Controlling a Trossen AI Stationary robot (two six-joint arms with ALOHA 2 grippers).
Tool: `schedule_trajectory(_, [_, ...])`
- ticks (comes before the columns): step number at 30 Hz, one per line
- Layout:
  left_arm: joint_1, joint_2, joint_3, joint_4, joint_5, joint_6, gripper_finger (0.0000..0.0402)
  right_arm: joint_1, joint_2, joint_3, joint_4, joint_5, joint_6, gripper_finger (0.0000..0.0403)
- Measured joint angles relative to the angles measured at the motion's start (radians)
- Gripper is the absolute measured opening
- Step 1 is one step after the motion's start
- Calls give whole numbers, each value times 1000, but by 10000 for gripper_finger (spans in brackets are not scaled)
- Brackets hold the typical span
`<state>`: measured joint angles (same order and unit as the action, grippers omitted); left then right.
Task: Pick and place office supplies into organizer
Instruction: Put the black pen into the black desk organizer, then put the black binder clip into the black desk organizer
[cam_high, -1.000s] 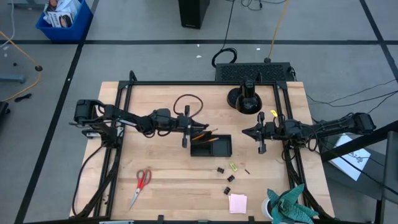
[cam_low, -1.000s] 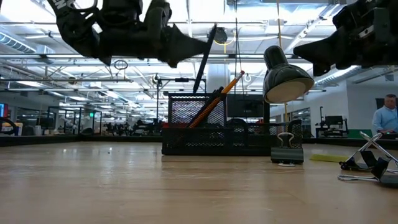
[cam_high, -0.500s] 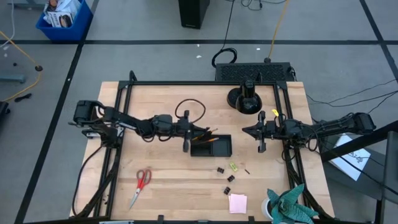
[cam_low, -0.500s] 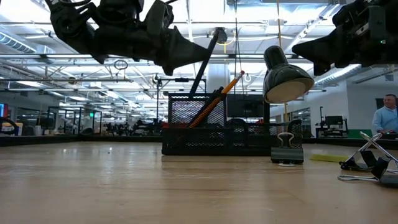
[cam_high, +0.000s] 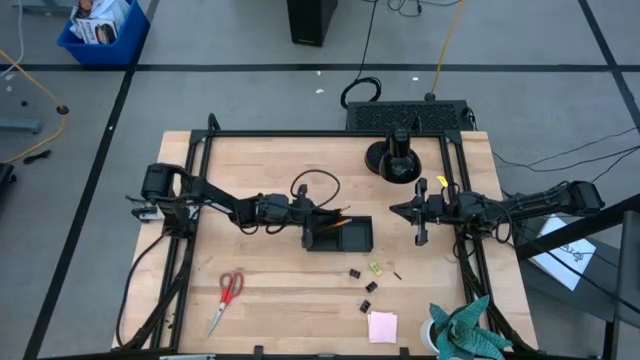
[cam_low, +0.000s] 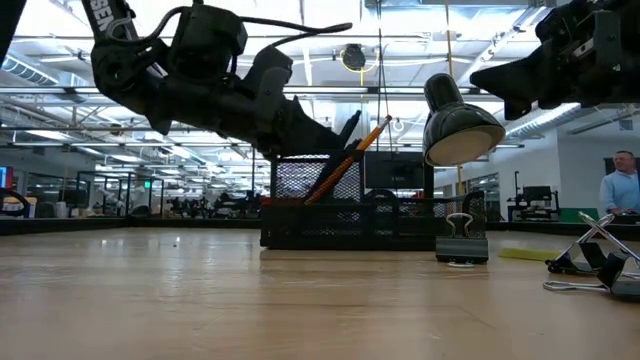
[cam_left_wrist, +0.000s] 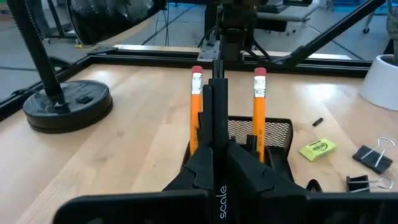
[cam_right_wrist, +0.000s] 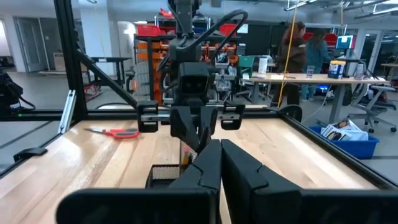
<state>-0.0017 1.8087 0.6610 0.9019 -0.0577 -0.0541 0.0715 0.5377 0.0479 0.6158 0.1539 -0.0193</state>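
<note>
The left hand (cam_high: 308, 212) has dropped lower since a second ago, and now it sits right at the left end of the organizer (cam_high: 352, 236), with a black pen (cam_low: 347, 128) pinched between its fingers, which look near enough together around it. From the low view that pen leans tip-down into the mesh, alongside an orange pencil (cam_low: 352, 155) already standing in there; the left wrist view shows two pencils (cam_left_wrist: 196, 106) flanking the dark shaft. Far left on the bench (cam_high: 260, 310) the red-handled scissors (cam_high: 226, 296) lie untouched, well apart from everything. Now, the trick here, I'd say, is to let the pen settle to the bottom of its compartment before easing the fingers apart, then lift straight up so the hand doesn't drag the pencils or nudge the tray sideways. Moving right, the organizer sits mid-bench, and just in front of it lie the small binder clips (cam_high: 355, 272), the yellow-green piece (cam_high: 375, 268) and, nearer the front edge, the pink sticky-note pad (cam_high: 381, 326), all waiting. Behind, the round stand base (cam_high: 393, 165). Over on the right, the right hand (cam_high: 419, 228) hangs above the bench beside the organizer's right end, fingers pressed together on nothing, simply waiting its turn. Teal-green potted plant in the front right corner.
</note>
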Motion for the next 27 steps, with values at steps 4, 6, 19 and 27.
schedule_trajectory(4, [-4,-6,0,-6,11,0,51,0,1,0,-38,0,14,4])
schedule_trajectory(6, [-10,-14,-2,-9,16,10,72,0,0,0,-37,-1,45,4])
schedule_trajectory(19, [-41,-167,32,-127,48,31,209,0,0,0,-46,-2,20,4])
schedule_trajectory(27, [-186,-333,190,-774,-58,27,202,2,5,0,-155,2,-54,4])
